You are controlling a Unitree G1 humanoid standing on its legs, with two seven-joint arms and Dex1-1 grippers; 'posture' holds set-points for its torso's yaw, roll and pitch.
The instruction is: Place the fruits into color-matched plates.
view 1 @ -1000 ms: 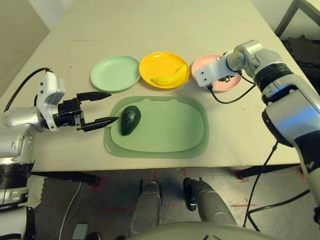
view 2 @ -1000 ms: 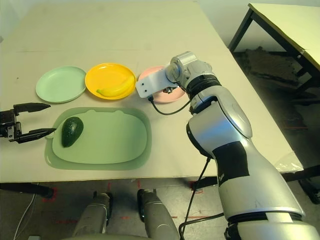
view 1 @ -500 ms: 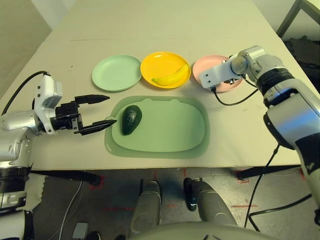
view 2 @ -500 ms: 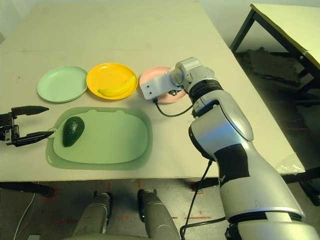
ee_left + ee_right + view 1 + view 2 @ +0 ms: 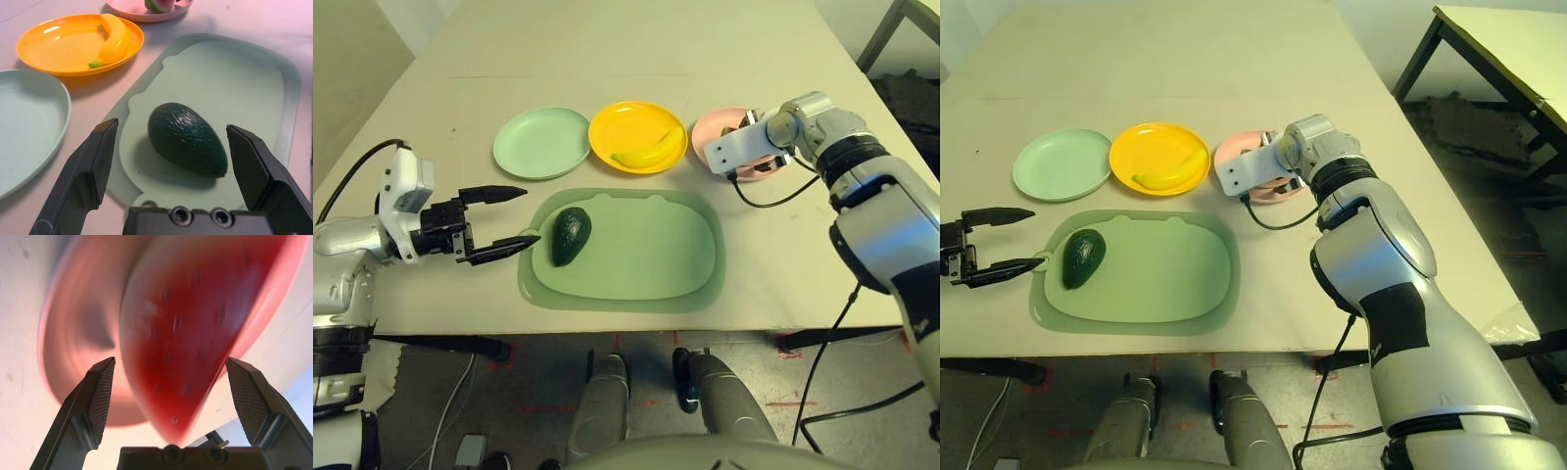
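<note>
Opening wide since earlier, my right gripper (image 5: 171, 363) is freeing the watermelon (image 5: 181, 333) onto its colour-matched pink plate (image 5: 73, 347).

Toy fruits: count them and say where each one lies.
3: the avocado on the green cutting board, the banana on the yellow plate, the watermelon wedge at the pink plate, between the right gripper's open fingers.
</note>
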